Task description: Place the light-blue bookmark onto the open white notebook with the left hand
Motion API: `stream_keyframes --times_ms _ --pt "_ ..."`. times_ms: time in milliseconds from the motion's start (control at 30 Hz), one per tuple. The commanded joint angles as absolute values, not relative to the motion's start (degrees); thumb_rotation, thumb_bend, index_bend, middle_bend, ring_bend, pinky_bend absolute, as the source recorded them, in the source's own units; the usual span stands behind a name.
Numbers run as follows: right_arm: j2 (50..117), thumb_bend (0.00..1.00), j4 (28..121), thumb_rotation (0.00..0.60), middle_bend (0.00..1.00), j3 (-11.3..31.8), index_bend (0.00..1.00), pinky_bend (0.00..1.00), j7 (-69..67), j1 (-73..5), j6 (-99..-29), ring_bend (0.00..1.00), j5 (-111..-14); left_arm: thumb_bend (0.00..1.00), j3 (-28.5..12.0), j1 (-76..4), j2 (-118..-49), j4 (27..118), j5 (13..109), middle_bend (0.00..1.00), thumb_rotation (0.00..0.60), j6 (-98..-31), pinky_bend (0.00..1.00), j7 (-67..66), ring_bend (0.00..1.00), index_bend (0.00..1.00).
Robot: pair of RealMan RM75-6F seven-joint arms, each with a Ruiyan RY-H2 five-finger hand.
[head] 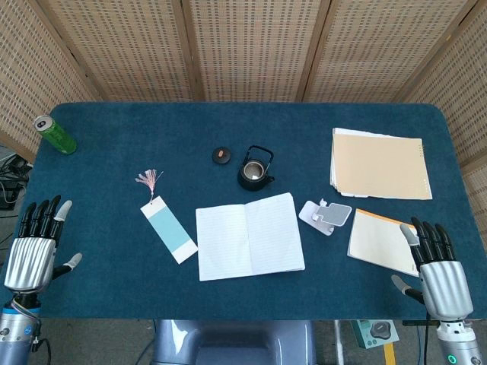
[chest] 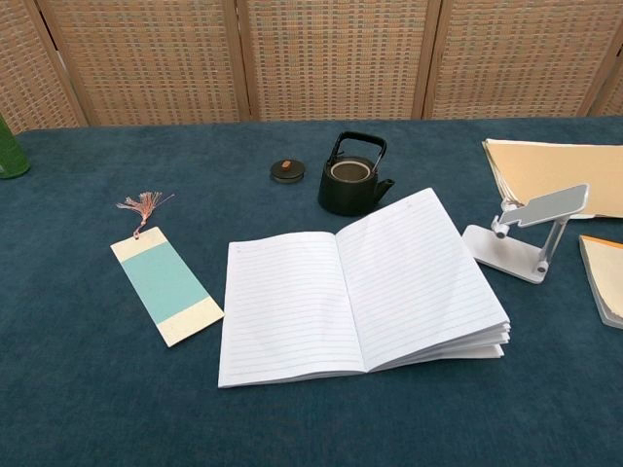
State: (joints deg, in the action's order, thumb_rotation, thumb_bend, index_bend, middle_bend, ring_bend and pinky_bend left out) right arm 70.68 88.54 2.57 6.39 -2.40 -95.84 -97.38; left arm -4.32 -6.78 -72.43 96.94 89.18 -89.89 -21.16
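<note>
- Nearest, the left robot hand [head: 34,247] and right robot hand [head: 437,270] hover at the tabletop's [head: 114,289] front corners, fingers spread, grasping nothing.
- Next, the light-blue bookmark [head: 168,229] lies flat just left of the open white notebook [head: 249,236], one corner touching it.
- Beyond the notebook stand a black teapot [head: 256,169] and its lid [head: 221,155].
</note>
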Motion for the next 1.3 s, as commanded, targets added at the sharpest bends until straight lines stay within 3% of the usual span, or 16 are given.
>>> stream_keyframes --times_ms 33,900,1300 --pt "70.9 0.12 88.4 0.6 0.0 2.6 0.0 0.0 6.6 -2.5 -95.7 0.0 -97.4 0.12 -4.5 -6.8 -72.5 96.8 89.0 0.0 0.6 -89.9 0.0 -21.0 0.0 0.0" --pt "71.0 0.12 88.3 0.6 0.0 2.8 0.0 0.0 6.2 -2.3 -96.3 0.0 -97.6 0.12 -3.9 -7.3 -72.8 96.0 89.9 0.0 0.6 -89.1 0.0 -21.4 0.0 0.0" --pt "71.1 0.12 87.3 0.6 0.0 3.6 0.01 0.0 5.0 -2.5 -95.3 0.0 -95.6 0.12 -4.9 -12.7 -71.6 90.9 92.5 0.0 0.6 -83.2 0.0 -17.4 0.0 0.0"
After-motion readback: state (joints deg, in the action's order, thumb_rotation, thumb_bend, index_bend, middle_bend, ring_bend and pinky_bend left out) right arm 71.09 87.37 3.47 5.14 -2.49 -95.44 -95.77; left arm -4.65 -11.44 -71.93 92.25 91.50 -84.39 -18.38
